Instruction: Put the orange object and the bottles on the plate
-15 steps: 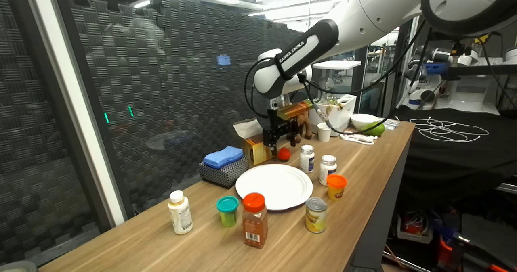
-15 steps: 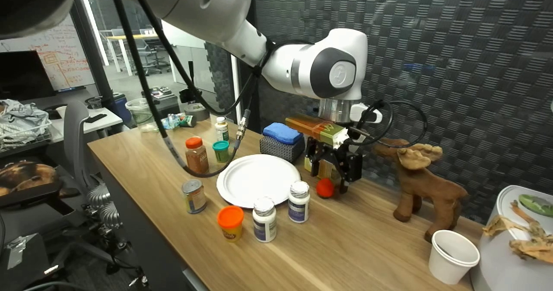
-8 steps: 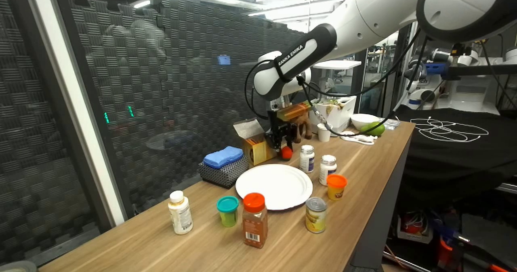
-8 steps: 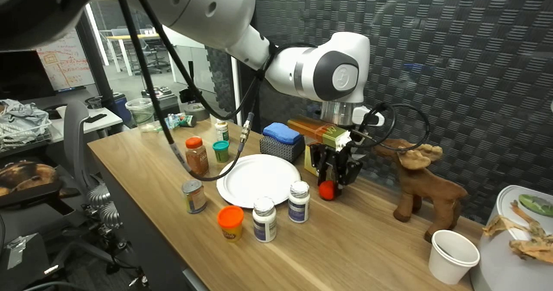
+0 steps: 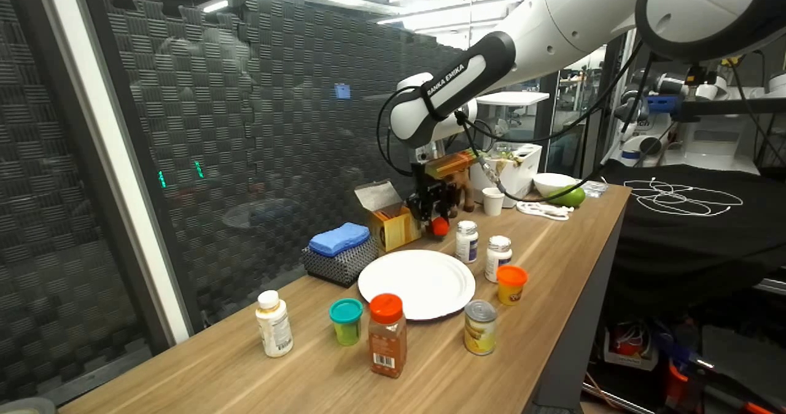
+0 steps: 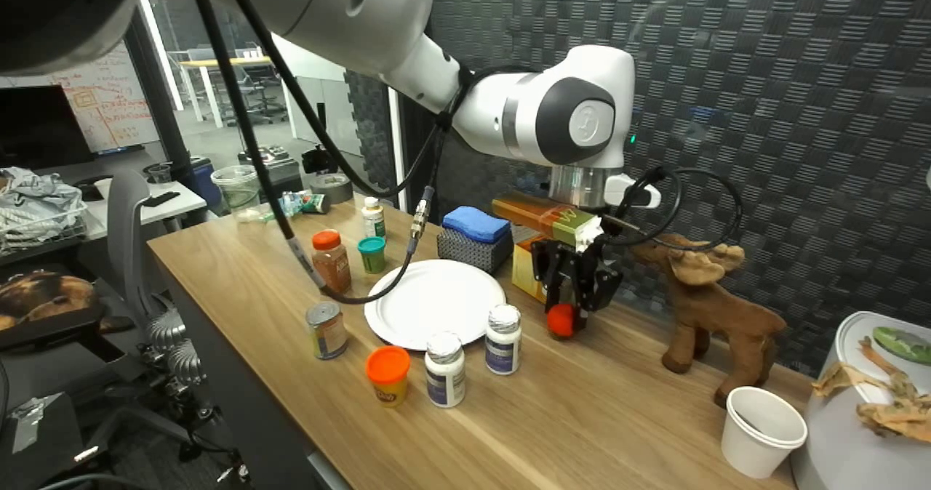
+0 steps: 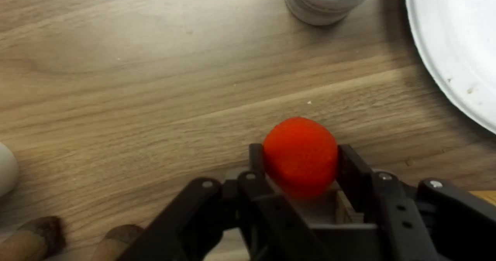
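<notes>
A round red-orange ball, the orange object, is pinched between the fingertips of my gripper, which is shut on it. In both exterior views the ball hangs low, close over the table. The white plate carries nothing; its rim also enters the wrist view at upper right. Beside the plate stand two white bottles with silvery tops, one nearer the gripper and one farther. A white-capped bottle and a red-capped spice bottle stand upright on the plate's opposite side.
An open yellow box is right beside the gripper. Near it are a dark block with a blue sponge and a brown toy moose. A can, an orange-lidded tub and a teal-lidded tub stand around the plate.
The jaws have come together on the ball, which sat between open fingers a second ago. Gripper and ball have since moved slightly away from the plate and up a little.
</notes>
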Controlling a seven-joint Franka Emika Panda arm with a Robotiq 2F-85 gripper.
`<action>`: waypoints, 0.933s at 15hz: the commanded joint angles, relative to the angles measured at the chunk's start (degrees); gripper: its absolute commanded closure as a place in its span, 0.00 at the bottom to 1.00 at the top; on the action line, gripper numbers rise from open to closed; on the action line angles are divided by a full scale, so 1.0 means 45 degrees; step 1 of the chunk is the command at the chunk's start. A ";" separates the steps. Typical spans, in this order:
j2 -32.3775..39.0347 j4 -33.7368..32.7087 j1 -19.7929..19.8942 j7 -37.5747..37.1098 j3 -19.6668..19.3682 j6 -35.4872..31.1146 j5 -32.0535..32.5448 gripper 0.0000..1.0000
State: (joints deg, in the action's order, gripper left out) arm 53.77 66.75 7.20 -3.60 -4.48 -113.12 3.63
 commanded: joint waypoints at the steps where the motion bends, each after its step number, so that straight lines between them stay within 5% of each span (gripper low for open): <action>1: -0.1568 0.1396 -0.0290 0.0023 0.0038 -0.0256 -0.0091 0.75; 9: -0.3558 0.4379 -0.1571 -0.0051 0.0331 -0.0867 0.0228 0.75; 14: -0.3498 0.5269 -0.2401 -0.0442 0.0411 -0.1931 0.0540 0.75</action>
State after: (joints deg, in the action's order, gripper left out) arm 39.88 86.76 -2.21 -3.91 -2.79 -118.59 4.62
